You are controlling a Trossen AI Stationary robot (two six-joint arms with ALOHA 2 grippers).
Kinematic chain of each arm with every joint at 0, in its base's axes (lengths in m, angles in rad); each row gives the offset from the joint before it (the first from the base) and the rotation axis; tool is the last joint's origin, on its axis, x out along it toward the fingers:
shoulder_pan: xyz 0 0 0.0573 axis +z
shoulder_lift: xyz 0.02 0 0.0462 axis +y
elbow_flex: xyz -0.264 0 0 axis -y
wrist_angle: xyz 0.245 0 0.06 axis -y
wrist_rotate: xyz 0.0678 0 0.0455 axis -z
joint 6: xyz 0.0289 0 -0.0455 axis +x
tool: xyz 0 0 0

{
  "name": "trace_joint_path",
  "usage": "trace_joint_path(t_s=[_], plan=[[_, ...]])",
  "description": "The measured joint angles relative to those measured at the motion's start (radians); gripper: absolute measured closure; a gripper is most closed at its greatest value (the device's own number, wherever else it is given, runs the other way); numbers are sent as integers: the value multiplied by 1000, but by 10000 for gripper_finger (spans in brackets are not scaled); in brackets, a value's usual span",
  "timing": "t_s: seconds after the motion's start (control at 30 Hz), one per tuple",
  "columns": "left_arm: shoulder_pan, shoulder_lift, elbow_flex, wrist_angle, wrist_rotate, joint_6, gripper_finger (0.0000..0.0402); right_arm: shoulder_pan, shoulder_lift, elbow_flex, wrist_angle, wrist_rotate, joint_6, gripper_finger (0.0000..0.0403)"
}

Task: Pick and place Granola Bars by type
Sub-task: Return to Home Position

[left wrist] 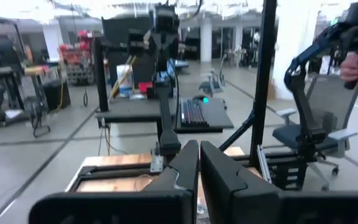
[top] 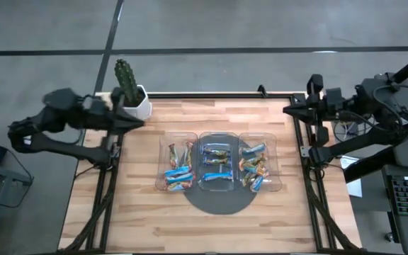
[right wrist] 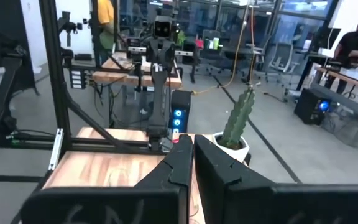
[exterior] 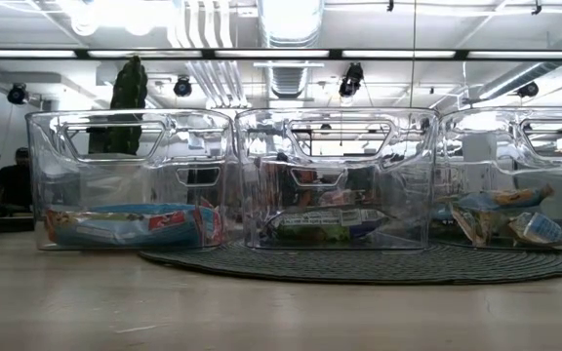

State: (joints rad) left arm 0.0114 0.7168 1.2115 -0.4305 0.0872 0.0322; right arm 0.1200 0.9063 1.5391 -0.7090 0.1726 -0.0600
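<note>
Light wooden tabletop (exterior: 261, 312) closest in the low view, carrying a dark round mat (top: 218, 204) and three clear plastic bins (exterior: 130, 161) side by side, partly on that mat. Left gripper (top: 137, 122) at the back-left corner, fingers pressed together on nothing. Right gripper (top: 289, 110) at the back-right edge, likewise closed and empty. Green cactus in a white pot (top: 127, 85) just beside the left gripper. Main risk, as a judgement: clipping that pot on any left-arm swing, given the tight gap, and tipping it toward the bins. Small wrapped granola bars (top: 178, 176) all inside the bins: blue-and-red in the left one, greenish in the middle, blue and gold in the right, with no strays spotted on bare wood. Well apart from both grippers. Can't confirm per-bin type purity, owing to overlapping wrappers.
</note>
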Motion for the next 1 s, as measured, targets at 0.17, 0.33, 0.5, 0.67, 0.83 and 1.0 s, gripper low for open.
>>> trace_joint_path(t_s=[0.17, 0.33, 0.5, 0.67, 0.83, 1.0], plan=[[0, -131, -74, -6, -4, -2, 402, 0, 0, -4, 23, 4, 29, 395], [0, -222, -139, -18, -22, 0, 402, 0, 13, -34, 45, 51, 23, 395], [0, -225, -190, -29, 0, -8, 401, 0, -22, -119, 131, 55, -55, 395], [0, -213, -202, -11, 0, 10, 401, 0, -122, -229, 166, 34, -41, 395], [0, -195, -218, -14, 0, 33, 401, 0, -249, -358, 200, 9, 3, 395], [0, -207, -292, 18, 1, -32, 401, 0, -350, -495, 227, 9, -25, 395]])
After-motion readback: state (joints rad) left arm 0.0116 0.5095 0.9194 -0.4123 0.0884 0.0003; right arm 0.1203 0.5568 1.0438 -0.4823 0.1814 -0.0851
